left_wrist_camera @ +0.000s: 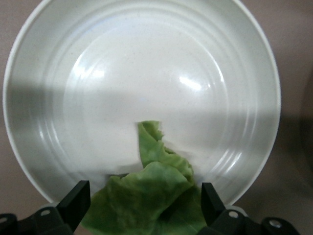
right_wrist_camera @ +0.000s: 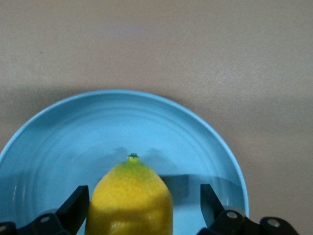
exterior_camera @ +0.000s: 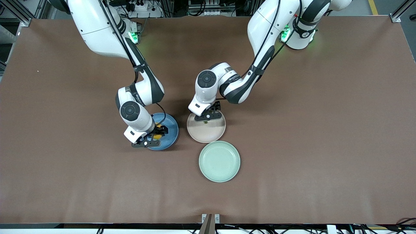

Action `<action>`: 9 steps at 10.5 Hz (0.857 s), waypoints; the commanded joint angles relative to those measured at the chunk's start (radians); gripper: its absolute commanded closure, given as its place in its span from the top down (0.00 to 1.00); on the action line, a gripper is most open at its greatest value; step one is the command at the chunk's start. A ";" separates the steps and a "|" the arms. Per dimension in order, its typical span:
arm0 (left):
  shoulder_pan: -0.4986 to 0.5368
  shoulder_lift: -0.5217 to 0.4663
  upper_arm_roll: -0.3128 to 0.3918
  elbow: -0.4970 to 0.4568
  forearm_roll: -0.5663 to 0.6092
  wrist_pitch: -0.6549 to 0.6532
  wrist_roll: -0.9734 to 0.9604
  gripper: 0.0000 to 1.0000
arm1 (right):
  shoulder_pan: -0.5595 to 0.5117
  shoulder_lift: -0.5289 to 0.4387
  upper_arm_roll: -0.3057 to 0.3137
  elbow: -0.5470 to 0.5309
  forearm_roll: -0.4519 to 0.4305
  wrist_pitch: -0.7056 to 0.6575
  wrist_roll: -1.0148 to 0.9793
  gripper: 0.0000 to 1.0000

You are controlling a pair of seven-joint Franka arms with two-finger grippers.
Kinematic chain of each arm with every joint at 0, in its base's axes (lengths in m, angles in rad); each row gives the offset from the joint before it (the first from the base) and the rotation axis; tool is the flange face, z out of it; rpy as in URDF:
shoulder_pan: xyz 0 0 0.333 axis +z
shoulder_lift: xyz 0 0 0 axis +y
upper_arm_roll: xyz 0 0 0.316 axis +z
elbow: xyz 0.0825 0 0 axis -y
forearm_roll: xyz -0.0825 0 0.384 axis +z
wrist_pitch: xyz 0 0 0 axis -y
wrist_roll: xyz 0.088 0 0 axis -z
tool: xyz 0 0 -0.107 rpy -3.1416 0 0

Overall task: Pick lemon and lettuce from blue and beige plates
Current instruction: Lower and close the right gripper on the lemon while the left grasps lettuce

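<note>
A yellow lemon (right_wrist_camera: 129, 200) lies in the blue plate (exterior_camera: 170, 130), which also shows in the right wrist view (right_wrist_camera: 63, 142). My right gripper (right_wrist_camera: 142, 208) is open, down over the blue plate (exterior_camera: 152, 135), its fingers on either side of the lemon with gaps. A green lettuce leaf (left_wrist_camera: 146, 200) lies in the beige plate (exterior_camera: 208, 131), seen pale in the left wrist view (left_wrist_camera: 146, 73). My left gripper (left_wrist_camera: 144, 205) is open, low over the beige plate's edge nearest the robots (exterior_camera: 206, 117), with the lettuce between its fingers.
An empty pale green plate (exterior_camera: 219, 161) sits on the brown table, nearer to the front camera than the beige plate and almost touching it. The blue and beige plates stand side by side with a small gap.
</note>
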 commanded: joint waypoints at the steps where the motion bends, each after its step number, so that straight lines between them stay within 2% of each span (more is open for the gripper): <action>1: -0.016 0.022 0.014 0.026 0.032 0.015 -0.024 1.00 | 0.024 0.002 -0.007 -0.011 -0.012 0.018 0.012 1.00; 3: -0.022 0.022 0.016 0.024 0.068 0.023 -0.026 1.00 | 0.030 0.007 -0.007 -0.011 -0.012 0.023 0.015 1.00; 4: -0.021 0.022 0.014 0.024 0.076 0.023 -0.033 0.53 | 0.031 0.011 -0.009 -0.011 -0.012 0.027 0.015 1.00; 5: -0.015 0.017 0.014 0.024 0.075 0.023 -0.038 0.01 | 0.030 0.011 -0.007 -0.011 -0.012 0.026 0.013 1.00; 6: -0.013 0.011 0.016 0.026 0.073 0.023 -0.047 0.00 | 0.031 0.010 -0.009 -0.011 -0.012 0.026 0.013 0.96; 8: -0.013 0.011 0.016 0.027 0.073 0.023 -0.064 0.00 | 0.028 0.010 -0.007 -0.011 -0.012 0.020 0.009 0.66; 9: -0.013 0.011 0.016 0.027 0.073 0.023 -0.066 0.00 | 0.025 0.010 -0.007 -0.011 -0.012 0.015 0.009 0.57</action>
